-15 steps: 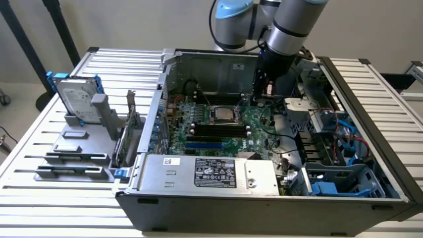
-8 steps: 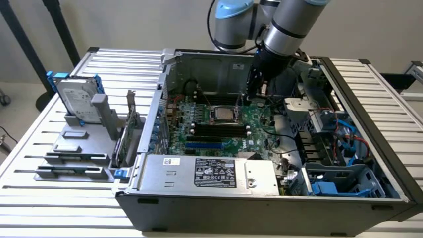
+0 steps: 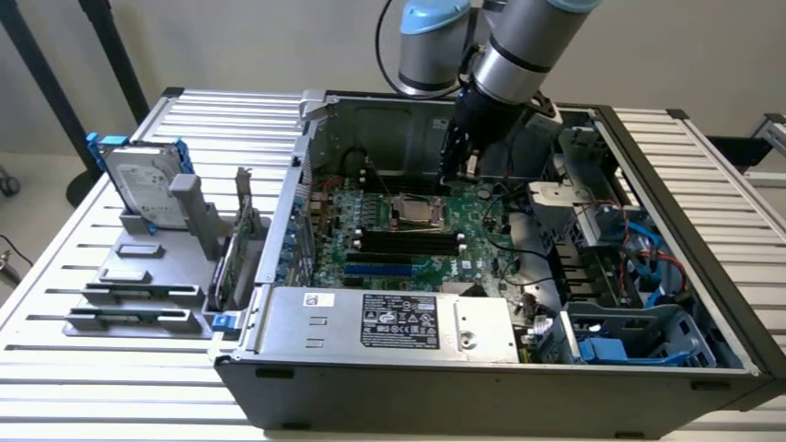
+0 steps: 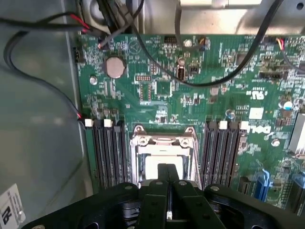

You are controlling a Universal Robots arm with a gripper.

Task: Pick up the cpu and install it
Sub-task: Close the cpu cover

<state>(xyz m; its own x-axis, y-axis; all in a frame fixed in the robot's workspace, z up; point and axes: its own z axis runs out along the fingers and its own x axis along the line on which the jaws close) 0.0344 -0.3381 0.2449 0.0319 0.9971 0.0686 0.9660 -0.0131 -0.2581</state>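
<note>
Silver cpu [image 4: 151, 168] lies in its socket [image 4: 137, 143], just beyond the pressed-together fingers [image 4: 161, 183].

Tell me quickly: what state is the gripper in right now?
Gripper: shut, nothing seen held, close over the socket.

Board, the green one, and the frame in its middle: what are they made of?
Board: looks like stiff green laminate with a slightly glossy coat, dotted with small soldered parts. Frame: probably bare metal, silvery with bright glints along its edges.
</note>
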